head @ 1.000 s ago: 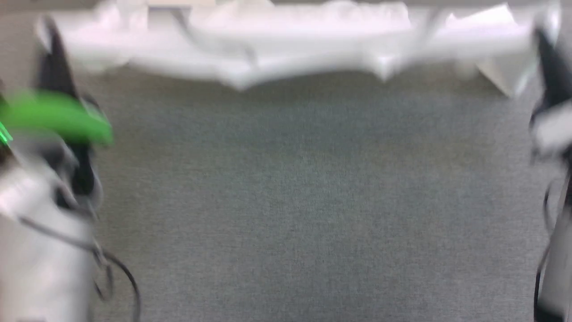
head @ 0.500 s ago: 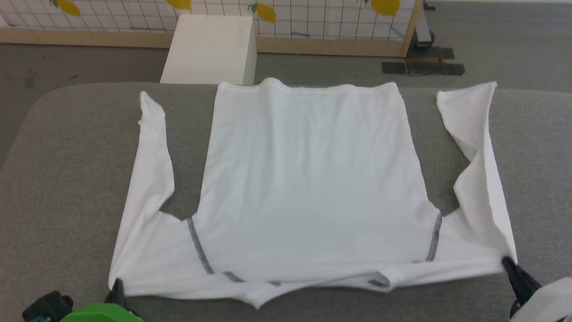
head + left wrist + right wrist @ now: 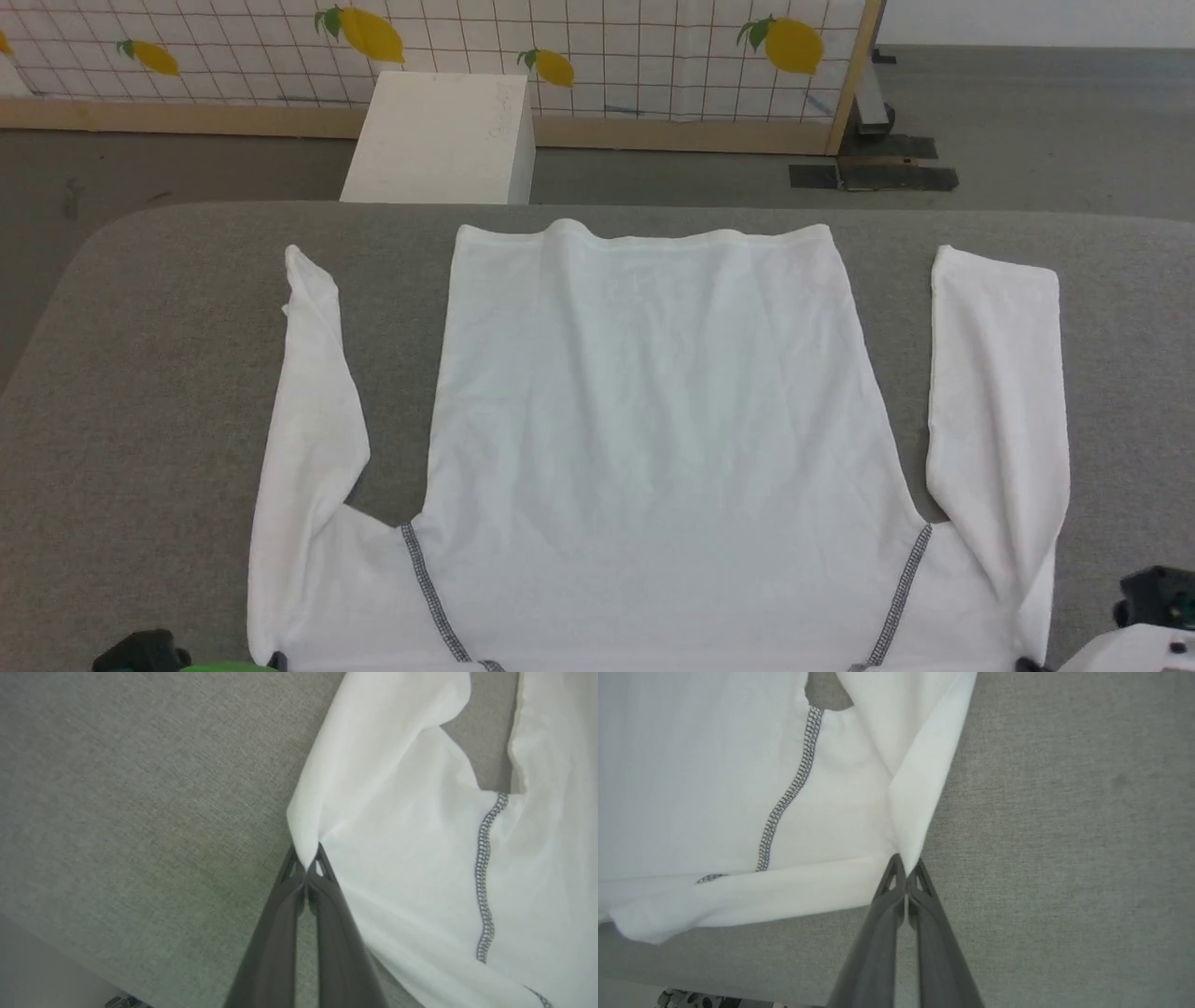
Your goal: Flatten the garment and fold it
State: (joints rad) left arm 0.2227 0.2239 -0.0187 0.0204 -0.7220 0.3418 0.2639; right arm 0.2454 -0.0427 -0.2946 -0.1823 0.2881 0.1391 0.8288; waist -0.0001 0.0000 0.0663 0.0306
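Clenching the garment at its near corners, our left end effector and right end effector grip cloth we judge light and limp.

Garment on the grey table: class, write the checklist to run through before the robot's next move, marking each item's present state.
1. Grip of left end effector on a corner of the garment: ok, shut on it.
2. Grip of right end effector on the other near corner: ok.
3. Body panel flat on the table: ok.
4. Left-side sleeve flat: not ok, twisted narrow.
5. Right-side sleeve flat: ok.
6. White box apart from the garment: ok.
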